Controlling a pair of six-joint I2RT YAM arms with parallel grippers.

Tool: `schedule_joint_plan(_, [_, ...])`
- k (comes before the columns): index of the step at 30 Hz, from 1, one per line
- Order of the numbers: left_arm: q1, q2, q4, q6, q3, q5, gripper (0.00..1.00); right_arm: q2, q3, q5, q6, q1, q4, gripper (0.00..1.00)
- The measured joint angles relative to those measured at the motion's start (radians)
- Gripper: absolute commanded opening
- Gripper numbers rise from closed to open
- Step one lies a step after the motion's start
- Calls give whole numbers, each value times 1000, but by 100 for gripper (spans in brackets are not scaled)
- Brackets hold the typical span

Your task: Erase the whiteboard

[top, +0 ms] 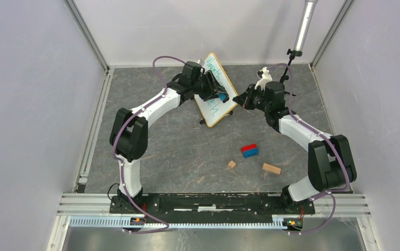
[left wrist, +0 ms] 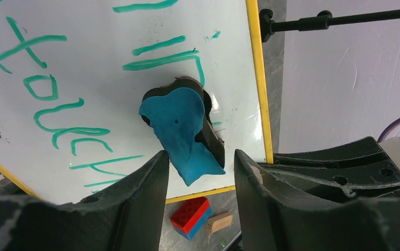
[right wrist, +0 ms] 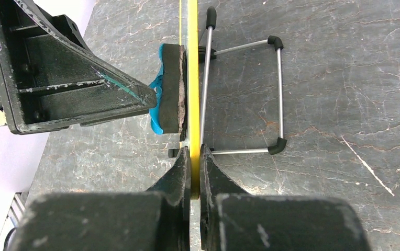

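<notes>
The whiteboard (top: 213, 109) stands tilted on its wire stand (right wrist: 279, 94) at the back middle of the table, with green handwriting on its face (left wrist: 82, 63). A blue eraser with a black pad (left wrist: 179, 125) sits flat against the board face; it also shows in the right wrist view (right wrist: 170, 89). My left gripper (left wrist: 199, 157) is open, its jaws on either side of the eraser's lower end (top: 223, 97). My right gripper (right wrist: 193, 151) is shut on the board's yellow-wood edge (right wrist: 193, 78), at the board's right side (top: 240, 99).
A red-and-blue brick (top: 249, 150) and two small wooden blocks (top: 231, 164) (top: 271, 168) lie on the grey table in front of the board. A camera pole (top: 302, 26) stands at the back right. Walls close in on three sides.
</notes>
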Motion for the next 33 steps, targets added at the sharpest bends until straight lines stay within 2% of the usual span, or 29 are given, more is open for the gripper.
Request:
schedule_joint_plan(22, [1, 24, 14, -43, 4, -8, 37, 0, -2, -3, 0, -1, 5, 0])
schedule_joint_plan(33, [106, 53, 32, -47, 11, -7, 32, 0, -3, -11, -6, 0, 9, 0])
